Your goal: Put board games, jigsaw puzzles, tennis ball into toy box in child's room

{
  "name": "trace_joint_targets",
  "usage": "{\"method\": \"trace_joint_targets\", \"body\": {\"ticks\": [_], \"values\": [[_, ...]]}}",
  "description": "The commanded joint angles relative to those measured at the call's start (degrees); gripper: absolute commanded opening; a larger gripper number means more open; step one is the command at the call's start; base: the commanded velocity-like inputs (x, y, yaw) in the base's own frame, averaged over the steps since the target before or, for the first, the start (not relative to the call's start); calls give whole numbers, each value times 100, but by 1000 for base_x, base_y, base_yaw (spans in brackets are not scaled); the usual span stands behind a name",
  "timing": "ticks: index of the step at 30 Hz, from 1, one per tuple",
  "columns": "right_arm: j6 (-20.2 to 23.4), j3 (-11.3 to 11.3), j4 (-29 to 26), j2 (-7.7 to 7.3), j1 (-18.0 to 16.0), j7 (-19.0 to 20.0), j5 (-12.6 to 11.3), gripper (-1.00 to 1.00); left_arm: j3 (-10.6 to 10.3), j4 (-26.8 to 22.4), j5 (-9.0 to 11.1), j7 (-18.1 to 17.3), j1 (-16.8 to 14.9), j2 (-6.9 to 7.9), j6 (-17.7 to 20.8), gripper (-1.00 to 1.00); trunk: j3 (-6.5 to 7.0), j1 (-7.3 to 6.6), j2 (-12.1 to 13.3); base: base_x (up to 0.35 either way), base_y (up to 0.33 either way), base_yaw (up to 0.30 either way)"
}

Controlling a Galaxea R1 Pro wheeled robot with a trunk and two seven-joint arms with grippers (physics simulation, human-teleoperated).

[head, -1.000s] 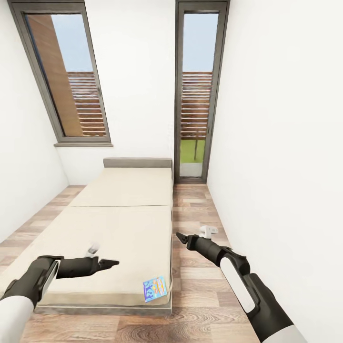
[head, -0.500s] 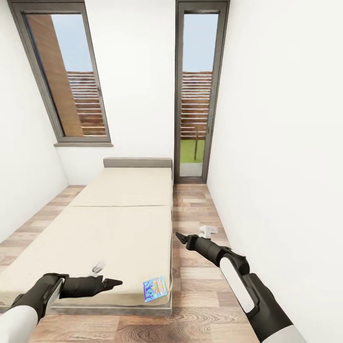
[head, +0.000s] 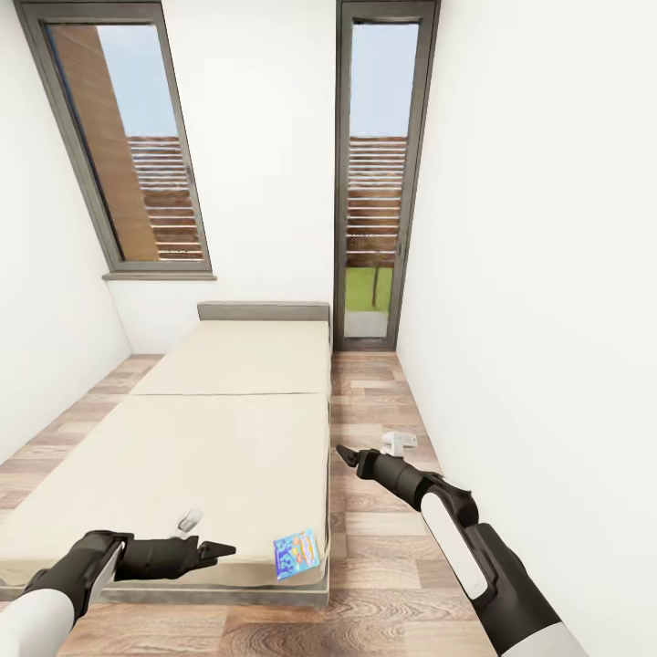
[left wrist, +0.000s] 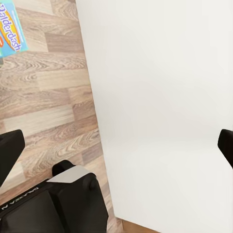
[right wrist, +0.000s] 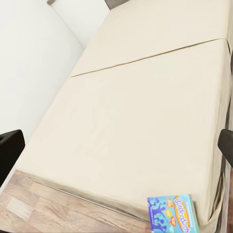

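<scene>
A small blue board game (head: pixel 297 553) stands tilted near the bed's (head: pixel 228 438) lower-right corner; both grippers (head: pixel 222 550) (head: pixel 342 453) hang empty, jaws spread.

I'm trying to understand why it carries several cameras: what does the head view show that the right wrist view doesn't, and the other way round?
The head view adds the tall window, the glass door and both arms, with the left claw over the near end of the bed and the right claw over the floor beside it. The right wrist view adds a close look at the blue board game, with lettering on its lid, framed by that claw's dark fingertips spread wide. Both share the beige bed, the board game at its near corner, wood floor and white wall.
</scene>
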Motion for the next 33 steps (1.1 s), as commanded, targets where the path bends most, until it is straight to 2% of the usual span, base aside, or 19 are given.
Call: {"method": "trace_joint_targets", "body": {"ticks": [1,14,20,25,33], "values": [[21,4,-5,-5,-7,2,-13,100,50,-2,-60,-39,-5,-5,58,100,-30,25,-53,0,0,0],[25,4,-167,-43,-7,-17,-39,100,113,-30,6,-120,-28,-10,109,100,-263,311,-574,0,0,0],[82,11,-841,-74,100,-16,-75,100,120,-27,15,-125,-31,-16,117,100,-371,443,-815,0,0,0],[131,9,-1330,-45,473,-25,-80,100,139,-14,24,-96,-32,-35,131,100,-461,552,-1015,0,0,0],[175,7,-1455,7,607,-48,-29,100,206,5,50,-69,-32,-315,332,100,-605,728,-1336,0,0,0]]}}
